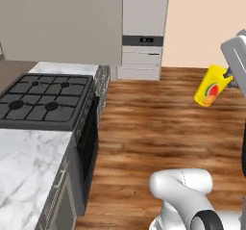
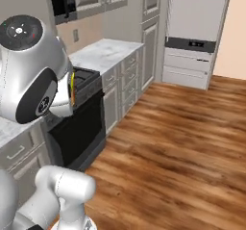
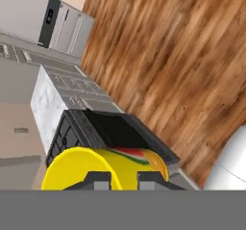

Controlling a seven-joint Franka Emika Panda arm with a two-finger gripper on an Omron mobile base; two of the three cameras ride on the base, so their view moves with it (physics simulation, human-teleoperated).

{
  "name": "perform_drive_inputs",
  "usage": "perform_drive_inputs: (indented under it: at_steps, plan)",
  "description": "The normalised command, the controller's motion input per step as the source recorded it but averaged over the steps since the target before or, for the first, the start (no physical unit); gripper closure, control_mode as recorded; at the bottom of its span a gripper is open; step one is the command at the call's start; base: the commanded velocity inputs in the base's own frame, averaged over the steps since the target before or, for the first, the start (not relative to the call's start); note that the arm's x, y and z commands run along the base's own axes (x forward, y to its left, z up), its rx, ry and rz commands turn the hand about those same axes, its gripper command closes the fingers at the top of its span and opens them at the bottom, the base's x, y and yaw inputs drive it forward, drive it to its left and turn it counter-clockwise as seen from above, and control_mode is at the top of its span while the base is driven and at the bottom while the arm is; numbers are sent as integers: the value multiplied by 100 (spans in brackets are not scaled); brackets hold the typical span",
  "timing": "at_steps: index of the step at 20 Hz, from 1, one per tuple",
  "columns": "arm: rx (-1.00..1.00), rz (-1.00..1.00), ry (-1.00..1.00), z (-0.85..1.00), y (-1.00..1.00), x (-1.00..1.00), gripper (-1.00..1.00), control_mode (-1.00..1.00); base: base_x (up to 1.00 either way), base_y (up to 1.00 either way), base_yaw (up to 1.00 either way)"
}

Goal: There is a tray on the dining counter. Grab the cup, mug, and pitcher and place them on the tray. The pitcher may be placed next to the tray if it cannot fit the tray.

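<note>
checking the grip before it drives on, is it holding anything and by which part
The gripper holds the yellow cup, lifted and tilted over the wood floor. Its fingers pinch the cup's wall at the open rim.

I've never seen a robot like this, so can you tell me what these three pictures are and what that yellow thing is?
It's a white robot arm on a base that drives around a pretend kitchen. Two pictures come from cameras on the base, looking forward from its left and right sides. The third comes from a camera on the arm's hand. You can see a black stove, marble worktops and a wooden floor. The yellow thing is a cup with a fruit picture. The tool is shut on it, holding it tilted in the air above the floor.
</note>
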Motion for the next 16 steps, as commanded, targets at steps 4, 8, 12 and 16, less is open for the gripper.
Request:
perform_drive_inputs:
  at_steps: [4,8,12,16]
  plan:
    - [0,0,0,0,0,0,100,100,-23,0,-58]
    - [0,0,0,0,0,0,100,100,-16,0,-58]
    - [0,0,0,0,0,0,100,100,-1,0,-55]
    - [0,0,0,0,0,0,100,100,0,0,-56]
